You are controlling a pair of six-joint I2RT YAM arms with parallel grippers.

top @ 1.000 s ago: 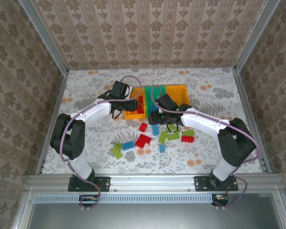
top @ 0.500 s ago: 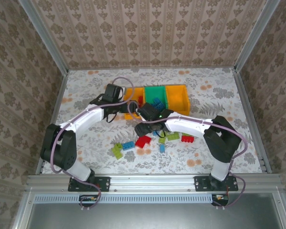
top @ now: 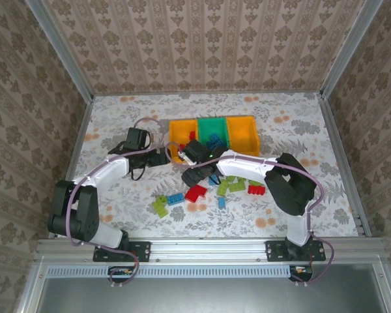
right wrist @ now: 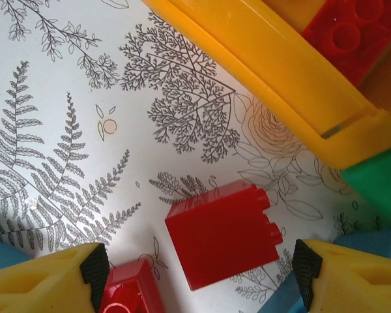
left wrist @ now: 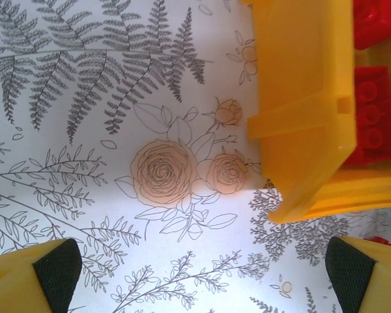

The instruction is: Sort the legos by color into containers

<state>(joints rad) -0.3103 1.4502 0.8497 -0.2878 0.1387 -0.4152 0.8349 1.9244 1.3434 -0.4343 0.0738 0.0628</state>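
The three joined containers stand at the back: a left orange bin (top: pixel 177 128), a green middle bin (top: pixel 212 124) and a right orange bin (top: pixel 244 130). Red bricks (left wrist: pixel 373 114) lie in the left bin (left wrist: pixel 303 98). My left gripper (left wrist: pixel 202 280) is open over bare cloth beside that bin's corner, holding nothing; from above it (top: pixel 158 158) sits just left of the bin. My right gripper (right wrist: pixel 199 267) is open and low in front of the left bin (right wrist: pixel 274 65), with a red brick (right wrist: pixel 225 235) lying on its side between its fingers. From above, this gripper (top: pixel 194 168) is near the loose legos.
More legos are scattered on the floral cloth: a red one (top: pixel 195 193), blue (top: pixel 175 198), lime (top: pixel 159 207), lime (top: pixel 234 186) and red (top: pixel 256 190). A second red brick (right wrist: pixel 130 290) and blue bricks (right wrist: pixel 371 241) crowd the right fingers. The green bin's corner (right wrist: pixel 378 179) is close.
My left gripper has drawn back leftward from over the left orange bin to the cloth beside it. My right gripper has swung left to the red brick in front of that bin.
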